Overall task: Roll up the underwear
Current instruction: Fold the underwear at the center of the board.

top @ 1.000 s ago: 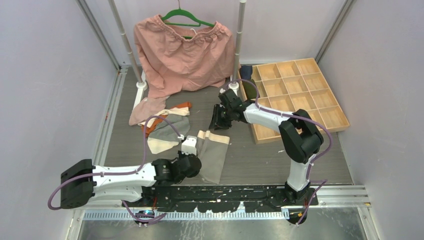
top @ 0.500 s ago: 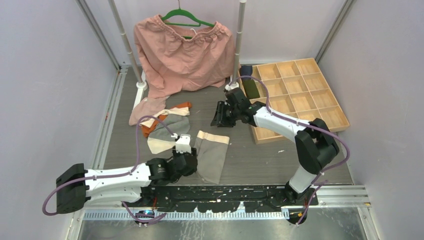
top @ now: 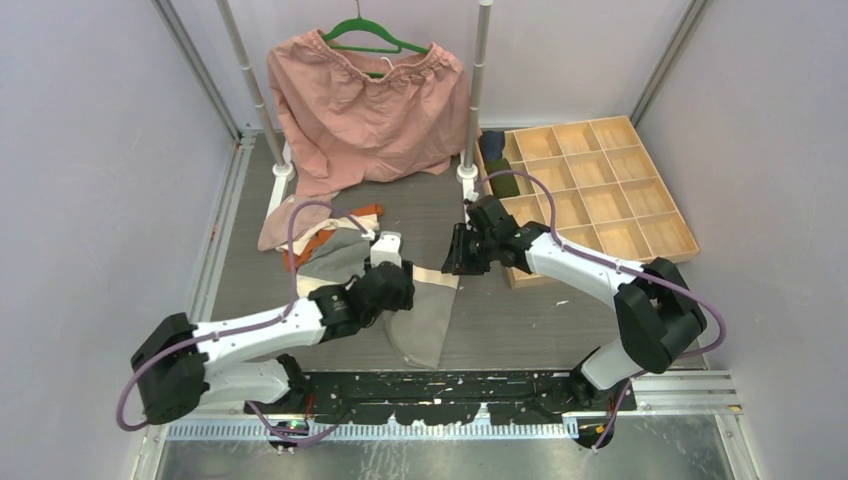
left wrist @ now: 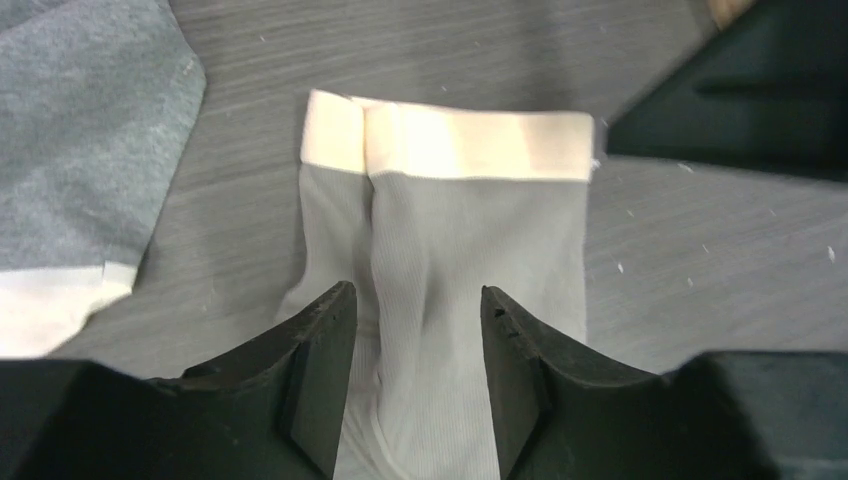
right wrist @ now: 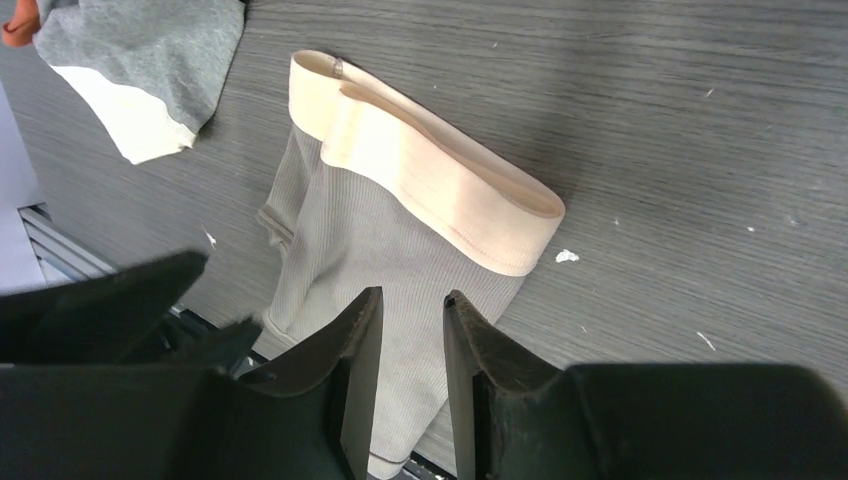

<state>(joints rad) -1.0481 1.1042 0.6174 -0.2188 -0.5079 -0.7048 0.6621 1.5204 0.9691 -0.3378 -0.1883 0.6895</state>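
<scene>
- The left gripper point(left wrist: 415, 296) has let go. A second ago it was clenched at the near left edge of the grey underwear point(left wrist: 470, 240); now its jaws stand apart and empty, and it has moved up over the middle of the cloth.
- The right gripper point(right wrist: 412, 298) has slid in toward the right end of the cream waistband point(right wrist: 430, 180). Its jaws show a narrow gap with nothing in it, but whether the tips brush the cloth I cannot tell.
- The grey underwear lies flat on the table point(top: 520, 320) between the arms, folded into a long strip with the waistband at the far end. It has not moved.
- What this means — neither arm has a grip and the folding looks finished, so I judge both are lining up for a roll not yet begun.
- The other underwear point(top: 335, 255) sits in a heap just to the left.
</scene>
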